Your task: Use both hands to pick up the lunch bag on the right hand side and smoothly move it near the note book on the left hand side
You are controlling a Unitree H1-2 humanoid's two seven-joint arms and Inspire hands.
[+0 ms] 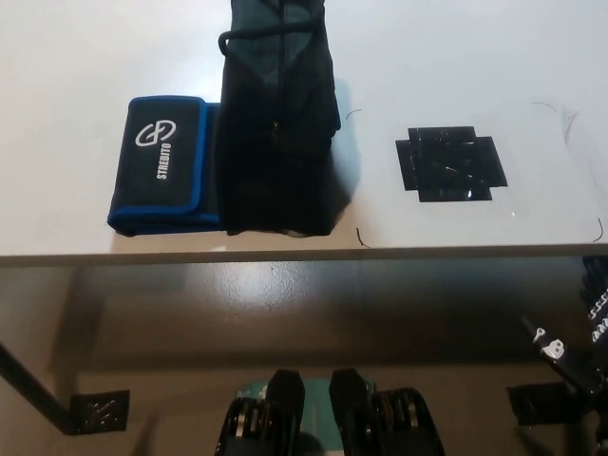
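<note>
The dark lunch bag (275, 123) stands upright on the white table (76, 57), its looped handle at the top of the head view. Its left side touches a black notebook (160, 163) with a blue border and white lettering, which lies flat. Nothing holds the bag. Only a sliver of my black right hand (581, 353) shows at the lower right edge, below the table's front edge and well away from the bag. Its fingers are not readable. My white left hand is out of the picture.
A cross of black tape (450, 163) marks the table to the right of the bag. The table's front edge (304, 255) runs across the middle of the picture, with brown floor below and a dark bracket (95, 410) at the lower left.
</note>
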